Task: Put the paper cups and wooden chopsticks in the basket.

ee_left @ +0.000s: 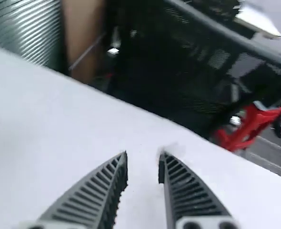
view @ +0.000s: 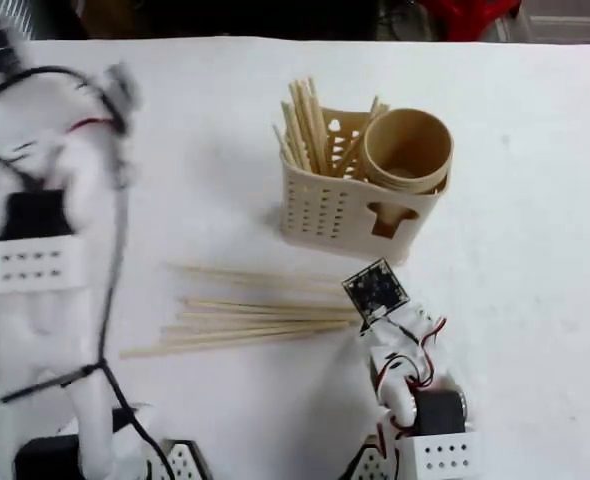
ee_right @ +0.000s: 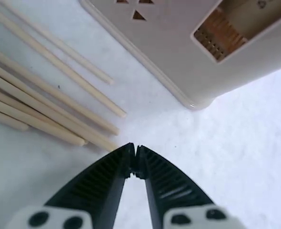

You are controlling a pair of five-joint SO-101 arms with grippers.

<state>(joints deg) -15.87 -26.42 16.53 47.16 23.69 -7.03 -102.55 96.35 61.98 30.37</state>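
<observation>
The basket [view: 345,215] stood far of centre on the white table [view: 535,150], holding paper cups [view: 407,150] and some wooden chopsticks [view: 305,125]. Loose chopsticks [view: 255,320] lay nearer, just left of the right gripper [ee_right: 134,151], its tips pinched together on nothing. The left gripper [ee_left: 143,167] hung narrowly parted, empty

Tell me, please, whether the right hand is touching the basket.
Apart. In the right wrist view, bare table lies between the right hand and the near corner of the basket.
</observation>
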